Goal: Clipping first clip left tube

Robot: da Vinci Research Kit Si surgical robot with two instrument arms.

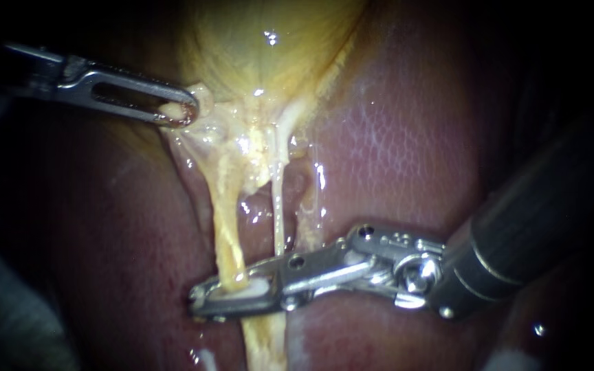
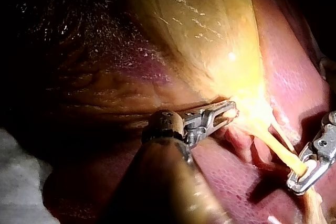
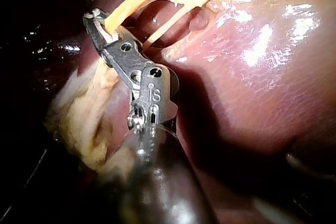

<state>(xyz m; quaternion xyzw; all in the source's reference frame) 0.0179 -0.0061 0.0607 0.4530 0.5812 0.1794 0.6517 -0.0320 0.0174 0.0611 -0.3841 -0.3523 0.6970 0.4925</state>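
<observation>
Against the dark red liver, the left instrument claw grips the gallbladder neck while the right instrument claw is closed on the left tube, white clip seated around it; judged remaining: release and withdrawal.

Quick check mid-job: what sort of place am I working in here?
Probably a surgical bench, seen close up: liver, gallbladder gripped by my left instrument, and my right instrument shut on the left tube.

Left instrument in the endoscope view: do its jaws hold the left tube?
No: the left instrument grips the gallbladder at its lower end, while the left tube sits between the jaws of the right instrument.
</observation>
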